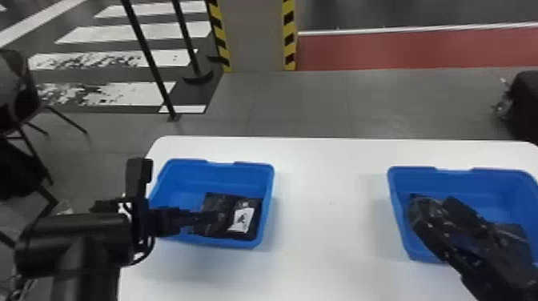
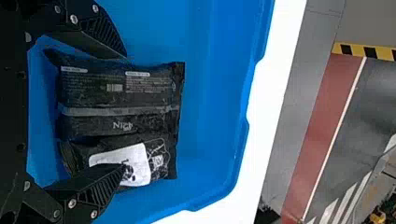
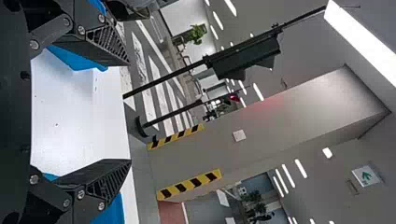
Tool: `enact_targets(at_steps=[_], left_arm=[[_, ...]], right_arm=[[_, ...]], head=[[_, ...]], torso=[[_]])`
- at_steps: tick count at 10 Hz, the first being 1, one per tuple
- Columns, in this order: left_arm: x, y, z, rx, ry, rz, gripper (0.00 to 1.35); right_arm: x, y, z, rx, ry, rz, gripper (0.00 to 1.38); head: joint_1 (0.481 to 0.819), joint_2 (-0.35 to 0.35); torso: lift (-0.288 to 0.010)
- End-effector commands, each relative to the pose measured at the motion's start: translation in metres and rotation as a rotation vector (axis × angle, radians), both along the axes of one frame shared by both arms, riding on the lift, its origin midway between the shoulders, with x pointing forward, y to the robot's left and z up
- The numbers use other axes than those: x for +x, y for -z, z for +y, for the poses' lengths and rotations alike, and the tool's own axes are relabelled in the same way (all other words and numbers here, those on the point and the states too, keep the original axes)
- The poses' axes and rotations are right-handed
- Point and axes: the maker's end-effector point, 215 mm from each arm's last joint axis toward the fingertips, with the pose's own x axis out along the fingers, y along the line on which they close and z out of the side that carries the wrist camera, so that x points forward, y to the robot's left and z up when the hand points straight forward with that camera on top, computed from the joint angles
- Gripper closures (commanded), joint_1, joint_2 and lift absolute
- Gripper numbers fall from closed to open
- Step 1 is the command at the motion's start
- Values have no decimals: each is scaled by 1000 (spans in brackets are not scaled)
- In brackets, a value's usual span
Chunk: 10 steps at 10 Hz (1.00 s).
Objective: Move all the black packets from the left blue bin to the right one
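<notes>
Black packets: two lie flat, side by side, in the left blue bin (image 1: 265,180), left of centre in the lower half of the head view. The right-hand one, the labelled packet (image 1: 255,224), carries a white label. Its neighbour, the plain-backed packet (image 1: 218,199), shows small print and a grey stripe in the left wrist view. They meet along their long sides.

Left gripper (image 1: 204,218): enters from the lower left of the head view, positioned above the packets. Fingers open, set wide apart. In the left wrist view one fingertip overlaps the white label; contact cannot be determined.

Right blue bin (image 1: 394,192): lower right of the head view. Black packaging (image 1: 516,236) is inside, partly hidden by the right arm; the count cannot be established.

Right gripper (image 1: 430,218): above the right blue bin, its arm entering from the lower right corner. Fingers open, well apart in the right wrist view.

Table (image 1: 328,192): white, supporting both bins, with bare surface between them.

Surroundings: a pillar (image 1: 256,36) with yellow-and-black edging at top centre; black posts (image 1: 150,56) and white floor stripes (image 1: 132,34) at upper left; a chair (image 1: 18,88) at the left edge; a red floor strip (image 1: 400,52) at upper right.
</notes>
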Motion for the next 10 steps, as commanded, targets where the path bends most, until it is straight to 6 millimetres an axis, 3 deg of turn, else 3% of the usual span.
enact_targets(at_steps=[1,2,3,4,6,7,10], left_arm=[[1,1,6,14,-14,4,217],[2,10,6,14,-15,20,226],[8,22,1,0,0,40,332],[9,31,-4,-2,15,60,582],[7,37,-1,3,7,80,860],[10,36,5,29,10,66,1184],[21,10,9,28,61,-37,1204]], right_arm=[[0,1,0,3,1,3,309],[0,1,0,5,1,3,309],[0,1,1,5,0,3,309],[0,2,0,7,0,6,309],[0,1,0,12,0,3,309],[-1,2,0,19,1,7,309],[-1,-1,3,22,-6,2,309]], head=[[695,172],[695,179],[695,181],[695,180],[695,171],[695,172],[695,179]], torso=[[-110],[-110],[-110],[-110],[-110],[-110],[-110]])
